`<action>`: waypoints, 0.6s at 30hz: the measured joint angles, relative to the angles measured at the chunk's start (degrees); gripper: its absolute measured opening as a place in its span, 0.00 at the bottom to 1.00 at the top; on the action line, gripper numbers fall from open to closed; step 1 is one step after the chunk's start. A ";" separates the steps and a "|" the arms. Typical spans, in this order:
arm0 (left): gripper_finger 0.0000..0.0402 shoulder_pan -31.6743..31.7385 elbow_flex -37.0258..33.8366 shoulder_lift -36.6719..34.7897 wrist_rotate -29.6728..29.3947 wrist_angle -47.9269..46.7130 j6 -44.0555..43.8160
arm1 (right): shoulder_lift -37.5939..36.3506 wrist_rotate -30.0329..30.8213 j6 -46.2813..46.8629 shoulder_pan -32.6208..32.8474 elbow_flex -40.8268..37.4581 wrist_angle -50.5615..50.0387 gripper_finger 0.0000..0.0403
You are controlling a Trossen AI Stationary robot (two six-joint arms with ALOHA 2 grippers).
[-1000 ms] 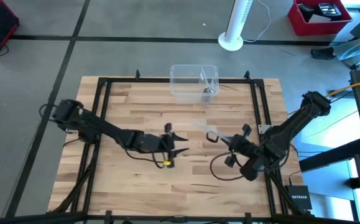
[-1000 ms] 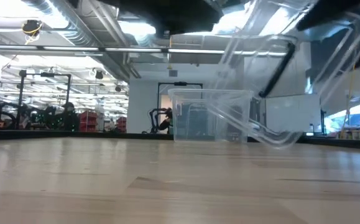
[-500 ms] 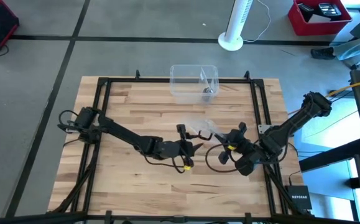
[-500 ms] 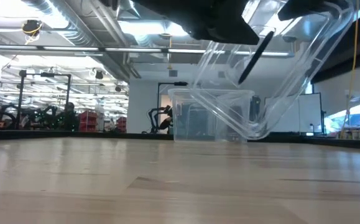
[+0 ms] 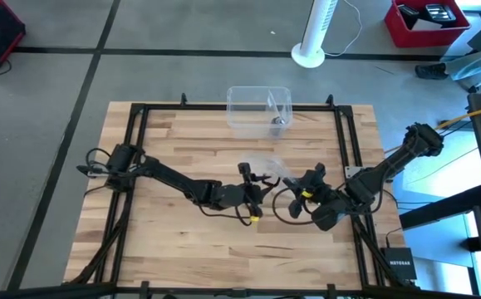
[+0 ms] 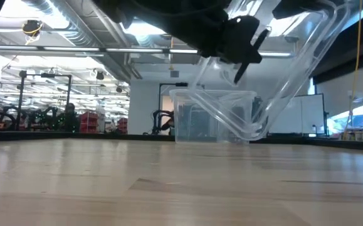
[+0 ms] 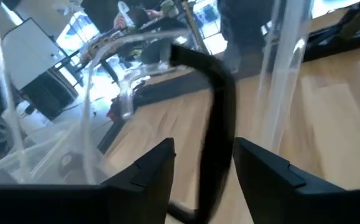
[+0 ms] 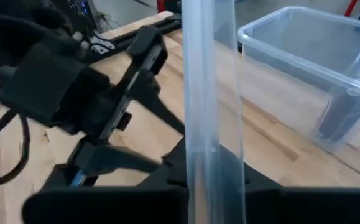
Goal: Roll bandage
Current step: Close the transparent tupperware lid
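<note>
R gripper (image 5: 295,186): closed on edge of clear lid (image 5: 270,167), over table (image 5: 165,133) middle.
L gripper (image 5: 261,179): open, fingers each side of black handle (image 7: 220,106).
Clear box (image 5: 258,108): far edge; small dark thing (image 5: 277,123) inside, maybe the bandage, cannot tell.
Handling: prob. soft, light; take by free end.

Pale striped wood worktop (image 5: 182,141) with a black frame; clear box (image 5: 258,110) at its far edge; black arms; red bin (image 5: 427,22) on grey floor

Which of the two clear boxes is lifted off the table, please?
The tilted box mid-table, gripped by the right hand; the other box stands flat at the far edge.
</note>
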 joint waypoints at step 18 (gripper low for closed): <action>0.07 -1.08 -0.04 -2.96 4.46 -7.36 -5.58 | -1.65 -10.17 -5.14 0.48 0.54 0.25 0.24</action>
